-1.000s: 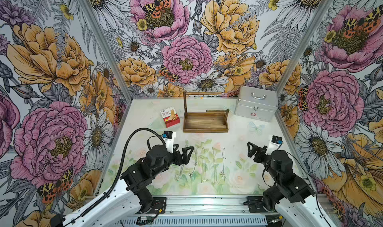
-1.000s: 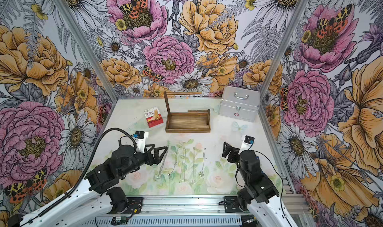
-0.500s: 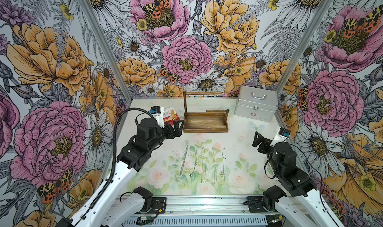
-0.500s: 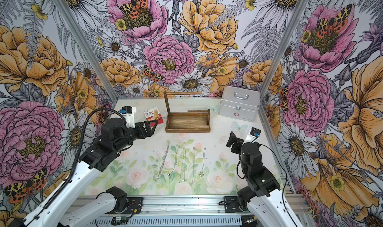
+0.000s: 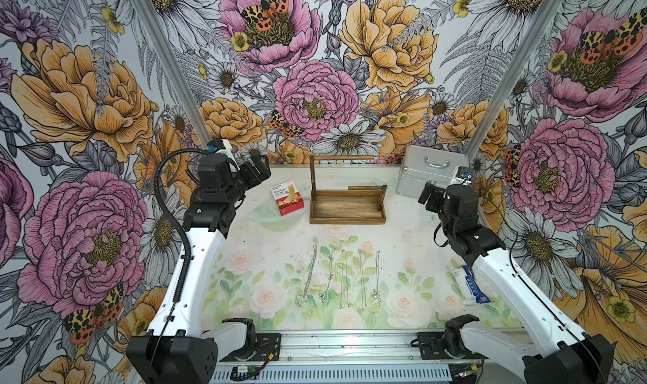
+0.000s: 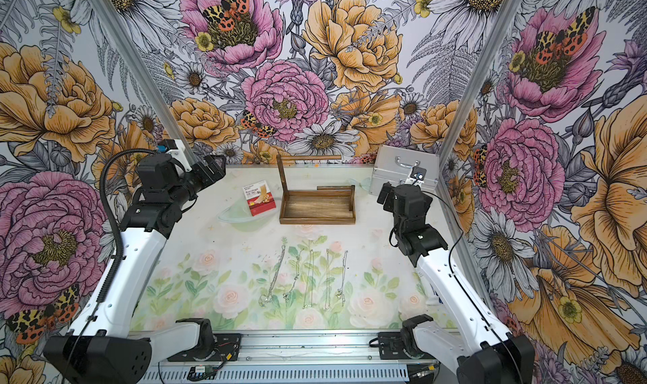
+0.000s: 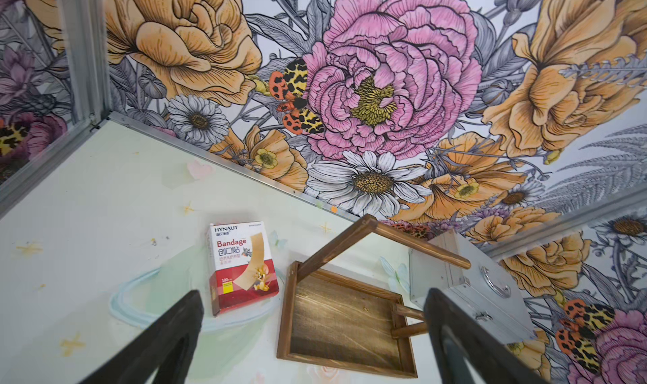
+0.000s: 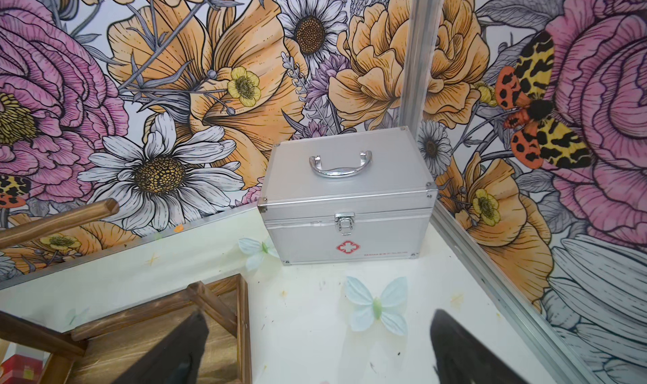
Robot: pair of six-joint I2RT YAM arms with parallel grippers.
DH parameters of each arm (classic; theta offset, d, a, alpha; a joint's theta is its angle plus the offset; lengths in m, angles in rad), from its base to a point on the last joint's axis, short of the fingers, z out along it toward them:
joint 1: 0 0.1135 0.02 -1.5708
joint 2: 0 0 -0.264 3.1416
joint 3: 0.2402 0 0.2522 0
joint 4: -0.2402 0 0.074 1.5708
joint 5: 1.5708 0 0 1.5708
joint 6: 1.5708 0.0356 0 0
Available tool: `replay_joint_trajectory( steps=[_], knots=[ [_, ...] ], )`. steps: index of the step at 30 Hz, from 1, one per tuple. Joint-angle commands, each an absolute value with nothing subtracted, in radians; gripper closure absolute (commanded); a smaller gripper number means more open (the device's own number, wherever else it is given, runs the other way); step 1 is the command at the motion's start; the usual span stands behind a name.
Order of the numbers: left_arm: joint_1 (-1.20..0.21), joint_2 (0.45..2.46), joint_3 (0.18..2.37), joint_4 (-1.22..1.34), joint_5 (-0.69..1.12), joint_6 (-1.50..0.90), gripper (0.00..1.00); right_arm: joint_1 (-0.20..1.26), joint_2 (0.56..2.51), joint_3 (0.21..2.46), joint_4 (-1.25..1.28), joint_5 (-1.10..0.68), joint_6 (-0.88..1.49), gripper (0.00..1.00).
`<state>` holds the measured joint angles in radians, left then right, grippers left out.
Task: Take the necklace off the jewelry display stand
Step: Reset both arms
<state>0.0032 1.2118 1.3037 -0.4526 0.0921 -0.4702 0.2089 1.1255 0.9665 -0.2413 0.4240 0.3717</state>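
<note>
**Left arm** – elbow high, forearm reaching toward the back left corner. The left gripper hangs above the table, left of the red and white cardboard bandage box, and points across toward the stand. Its jaws are spread wide with nothing between them, as the left wrist view confirms.

**Right arm** – bent upward on the right side. The right gripper hangs just in front of the silver metal case with a carry handle and points toward the back. Its jaws are spread wide and hold nothing.

**Dark brown wooden jewelry display stand** – upright at the back centre, between the two grippers and touching neither. The box is just beside it on the left, and the case is near on the right.

**Thin silver necklace chains** – five lie side by side, flat on the floral mat. They are in front of the stand and well apart from it and from both grippers.
</note>
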Motion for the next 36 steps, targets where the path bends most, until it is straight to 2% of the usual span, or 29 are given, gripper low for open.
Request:
replay_joint_trajectory(
  steps=[1,3,6,8,10,14,23,31,36],
  knots=[
    [0.052,1.247,1.268,-0.38,0.048,-0.419,0.01,0.117,1.208,0.993,-0.224,0.354,0.334,0.0],
    [0.09,1.273,1.206,-0.315,0.059,-0.401,0.01,0.047,1.253,0.978,-0.214,0.303,0.327,0.0],
    [0.133,1.272,1.029,-0.107,0.059,-0.41,0.01,0.002,1.284,0.921,-0.164,0.354,0.272,0.0],
    [0.141,1.246,0.89,0.079,0.03,-0.398,0.01,-0.005,1.269,0.852,-0.072,0.366,0.23,0.0],
    [0.145,1.24,0.825,0.144,-0.037,-0.363,0.01,-0.003,1.24,0.752,0.089,0.345,0.141,0.0],
    [0.202,1.288,0.8,0.137,-0.054,-0.363,0.01,-0.006,1.211,0.589,0.326,0.359,0.018,0.0],
    [0.23,1.351,0.758,0.145,-0.118,-0.304,0.01,-0.024,1.344,0.666,0.193,0.25,0.045,0.0],
    [0.146,1.411,0.738,0.175,-0.189,-0.183,0.01,-0.048,1.374,0.614,0.303,0.03,0.057,0.0],
    [0.134,1.453,0.695,0.269,-0.152,-0.174,0.01,-0.059,1.441,0.567,0.451,-0.028,0.096,0.0]
  ],
)
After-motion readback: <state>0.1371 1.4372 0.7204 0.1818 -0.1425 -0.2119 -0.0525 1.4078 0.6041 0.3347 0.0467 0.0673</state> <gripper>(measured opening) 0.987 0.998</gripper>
